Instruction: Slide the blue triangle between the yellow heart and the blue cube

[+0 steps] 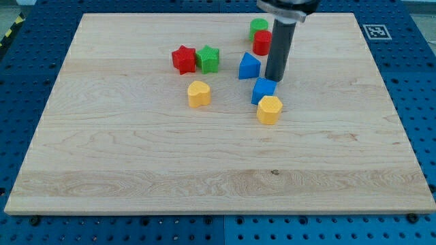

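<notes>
My tip [274, 79] bare rod, no jaws, holding nothing, just right of blue triangle [249, 66], above blue cube [263, 90]

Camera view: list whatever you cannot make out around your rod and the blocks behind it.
- Red block: right side hidden by my rod.
- Green block: partly covered by the red block.
- Arm above the rod: cut off by the view's top.
- My tip shows beside the blue triangle.

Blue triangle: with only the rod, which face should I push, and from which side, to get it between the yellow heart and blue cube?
Push the blue triangle on its top-right face, driving it down-left. My tip sits just right of it, above the blue cube. The gap toward the yellow heart lies below-left.
</notes>
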Action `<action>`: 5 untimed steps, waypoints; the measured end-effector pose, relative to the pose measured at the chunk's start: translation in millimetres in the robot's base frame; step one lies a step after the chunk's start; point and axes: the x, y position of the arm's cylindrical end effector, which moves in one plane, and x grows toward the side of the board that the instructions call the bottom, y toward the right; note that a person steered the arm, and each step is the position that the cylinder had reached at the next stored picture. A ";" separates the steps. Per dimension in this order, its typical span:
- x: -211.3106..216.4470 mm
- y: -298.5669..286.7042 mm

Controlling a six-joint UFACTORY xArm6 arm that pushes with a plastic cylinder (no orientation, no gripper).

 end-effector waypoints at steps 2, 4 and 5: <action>-28.2 6.5; -9.9 -22.7; -38.6 -20.5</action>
